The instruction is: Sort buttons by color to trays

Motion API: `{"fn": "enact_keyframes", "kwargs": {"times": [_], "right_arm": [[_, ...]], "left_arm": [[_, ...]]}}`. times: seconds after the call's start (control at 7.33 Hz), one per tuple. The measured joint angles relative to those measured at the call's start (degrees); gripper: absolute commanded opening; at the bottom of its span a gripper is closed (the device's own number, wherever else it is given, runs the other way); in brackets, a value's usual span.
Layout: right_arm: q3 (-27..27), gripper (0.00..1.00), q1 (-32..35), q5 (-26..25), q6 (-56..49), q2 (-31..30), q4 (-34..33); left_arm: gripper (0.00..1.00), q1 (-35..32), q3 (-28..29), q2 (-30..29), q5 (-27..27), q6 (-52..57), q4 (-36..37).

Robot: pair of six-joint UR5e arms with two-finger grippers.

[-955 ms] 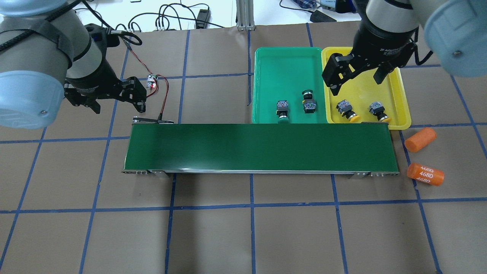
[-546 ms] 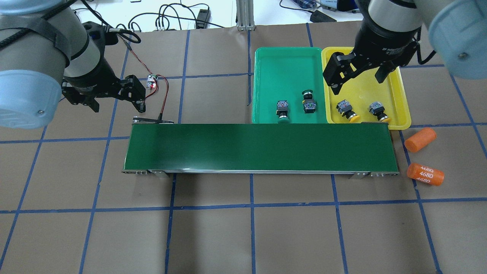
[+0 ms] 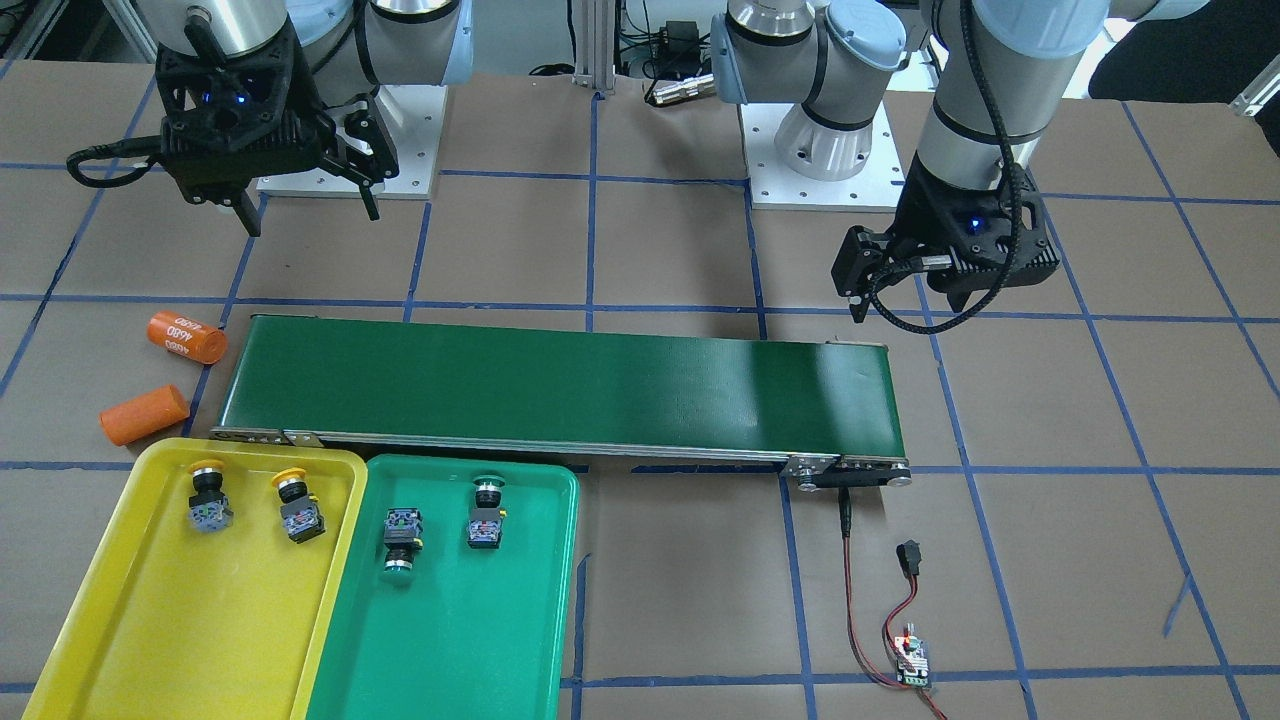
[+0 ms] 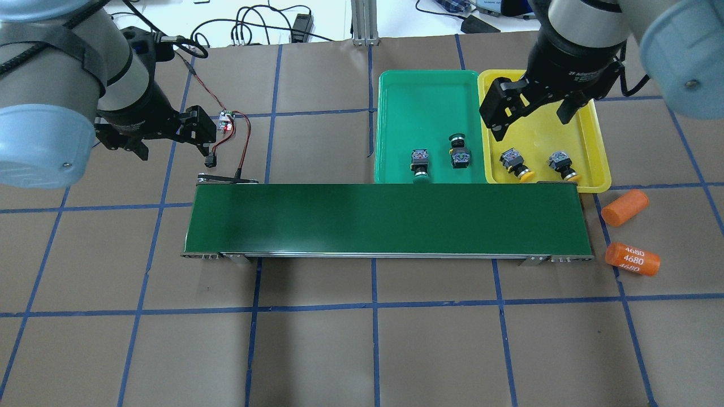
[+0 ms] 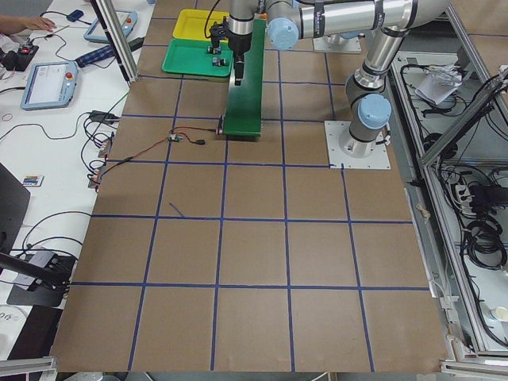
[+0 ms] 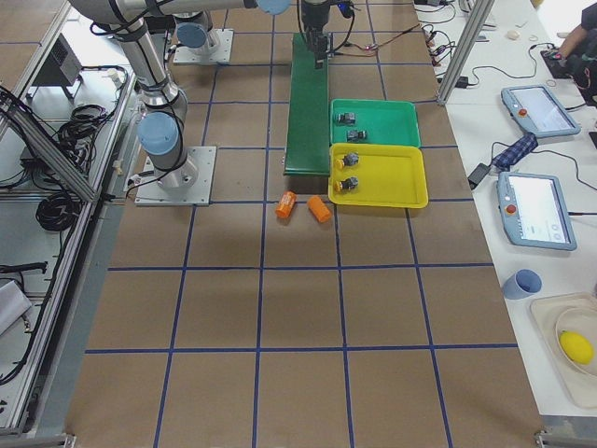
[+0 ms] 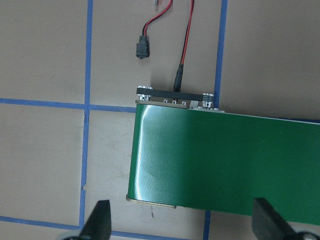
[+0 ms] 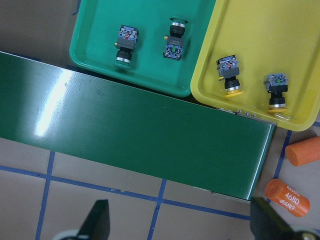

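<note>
- While the left hand [image 4: 172, 147] hovers at the far left above the bench [image 4: 317, 350], its fingers are spread wide and hold nothing. A red-and-black wire [image 4: 246, 144] lies on the bench just beside it.
- Next comes a long dark-green conveyor belt [image 4: 384, 217]. No button rests on it.
- Beyond the belt's right half sits the green tray [image 4: 424, 102], just beside the belt's far edge. The left green button [image 4: 419, 164] and the right green button [image 4: 459, 151] lie in the tray's near end, apart from each other.
- Directly right of it is the yellow tray [image 4: 585, 141]. The left yellow button [image 4: 515, 164] and the right yellow button [image 4: 563, 165] lie near its front rim.
- Above the belt's right part hangs the right hand [image 4: 531, 125], also spread wide and empty.
- Farthest right, two orange cylinders [image 4: 624, 207] lie on the bench.
- Sorting looks finished, since each colour is in its matching tray. What remains is probably drawing back. That goes best if the right hand rises straight up before swinging away from the belt, and the left hand keeps off the wire.
</note>
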Motion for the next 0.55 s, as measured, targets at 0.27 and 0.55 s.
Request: {"fn": "enact_keyframes", "kwargs": {"times": [0.27,0.55], "right_arm": [[0.0,1.0,0.0,-0.1,0.0,0.0,0.0],[-0.1,1.0,-0.1,-0.1,0.1,0.0,0.0]], "left_arm": [[1.0,-0.6,0.0,-0.4,-1.3,-0.8,0.7],[1.0,-1.0,2.9,-1.9,-6.5,-1.1,0.7]]}}
